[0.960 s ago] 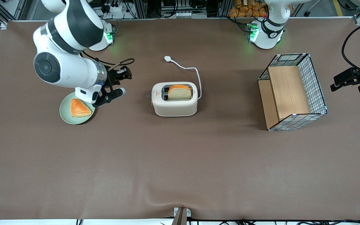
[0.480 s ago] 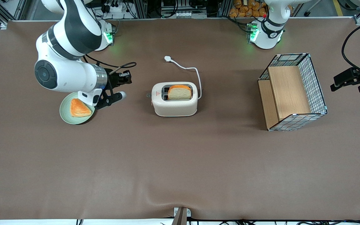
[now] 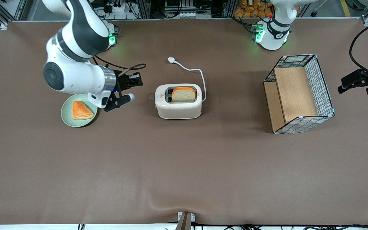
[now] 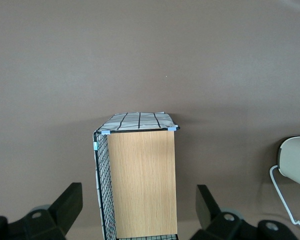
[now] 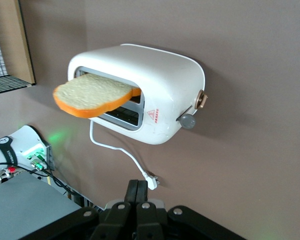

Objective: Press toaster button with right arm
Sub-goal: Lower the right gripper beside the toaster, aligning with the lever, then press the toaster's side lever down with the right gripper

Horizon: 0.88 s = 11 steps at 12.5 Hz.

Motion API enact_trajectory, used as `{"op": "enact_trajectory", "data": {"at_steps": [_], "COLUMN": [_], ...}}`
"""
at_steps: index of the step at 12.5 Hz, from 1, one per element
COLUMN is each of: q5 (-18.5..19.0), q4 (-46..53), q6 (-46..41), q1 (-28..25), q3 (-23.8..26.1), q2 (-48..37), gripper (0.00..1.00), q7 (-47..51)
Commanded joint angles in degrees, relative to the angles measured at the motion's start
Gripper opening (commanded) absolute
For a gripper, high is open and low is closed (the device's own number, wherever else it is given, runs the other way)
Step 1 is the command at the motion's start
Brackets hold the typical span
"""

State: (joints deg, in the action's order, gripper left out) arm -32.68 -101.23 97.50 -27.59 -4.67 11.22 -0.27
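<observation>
The cream-white toaster (image 3: 178,107) stands mid-table with a bread slice (image 3: 183,94) in one slot. Its small round grey button (image 3: 151,96) sticks out of the narrow end face that faces the working arm. My right gripper (image 3: 138,80) is shut and empty. It hovers higher than the toaster, a short gap from that end face, pointing at it. In the right wrist view the closed fingertips (image 5: 138,187) point toward the toaster (image 5: 165,85) and its button (image 5: 188,121), with a tan knob (image 5: 202,100) beside the button.
A green plate (image 3: 65,115) with a triangular pastry lies under the arm's wrist. The white cord and plug (image 3: 171,59) trail from the toaster toward the arm bases. A wire-and-wood basket (image 3: 299,92) stands toward the parked arm's end and also shows in the left wrist view (image 4: 140,170).
The right arm has moved sideways toward the toaster, bringing the shut gripper closer to the button end. The toaster and bread have not moved.
</observation>
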Motion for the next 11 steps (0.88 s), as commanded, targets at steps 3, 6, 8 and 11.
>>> {"op": "enact_trajectory", "data": {"at_steps": [3,6,8,11], "q5": [-1.9,-2.5,-7.0,-10.9], "q4": [-3.9,-9.0,-12.0,-12.7], "q6": [5.1,15.4,17.5,18.1], "q1": [-0.6,-3.1,-3.3,-2.5], "q3": [-0.2,-0.1,-0.2,-0.2], "q2": [-0.6,0.2,0.6,3.2], "gripper": [0.00,0.00,0.00,0.00], "q7": [-0.3,-0.6,-3.5,-6.7]}}
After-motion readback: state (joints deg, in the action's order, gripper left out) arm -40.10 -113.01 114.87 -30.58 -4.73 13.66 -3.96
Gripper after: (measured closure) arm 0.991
